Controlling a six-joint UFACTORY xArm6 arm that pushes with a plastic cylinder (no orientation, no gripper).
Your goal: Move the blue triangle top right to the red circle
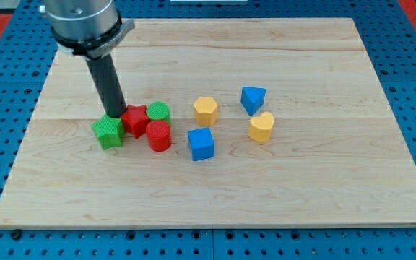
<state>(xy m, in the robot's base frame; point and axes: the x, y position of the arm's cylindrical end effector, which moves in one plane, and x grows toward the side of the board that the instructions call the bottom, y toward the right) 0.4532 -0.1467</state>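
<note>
The blue triangle point(253, 99) lies right of the board's middle, above a yellow heart point(261, 127). The red circle point(159, 136) stands left of centre, in a tight cluster with a red star point(135, 119), a green circle point(159, 112) and a green star point(108, 133). My tip point(117, 115) is at the cluster's left, between the green star and the red star, touching or nearly touching both. It is far to the left of the blue triangle.
A yellow hexagon point(205, 110) and a blue cube point(201, 144) lie between the cluster and the blue triangle. The wooden board point(323, 188) sits on a blue pegboard surface. The arm's grey body point(84, 25) hangs over the board's top left corner.
</note>
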